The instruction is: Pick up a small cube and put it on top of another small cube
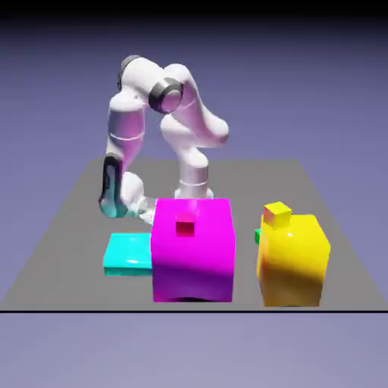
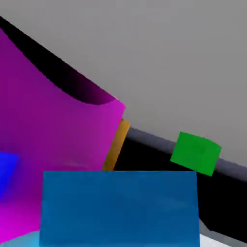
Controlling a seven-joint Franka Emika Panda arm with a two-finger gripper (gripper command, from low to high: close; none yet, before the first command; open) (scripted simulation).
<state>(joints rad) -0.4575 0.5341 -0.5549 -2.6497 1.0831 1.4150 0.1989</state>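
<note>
The gripper [image 1: 144, 214] sits low behind the big magenta block [image 1: 192, 248], its fingers closed on the small cube [image 2: 119, 207], which fills the bottom of the hand view (looking dark blue there). Lifting, the cube could clip the magenta block just beside it. From the exterior view the block hides the fingertips and the cube. A small green cube [image 2: 196, 153] sits beyond.

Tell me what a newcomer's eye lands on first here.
The big magenta block at front centre, a tiny red cube on top. At the exterior view's right, a big yellow block carries a small yellow cube. In the hand view a blue-looking cube fills the bottom.
</note>
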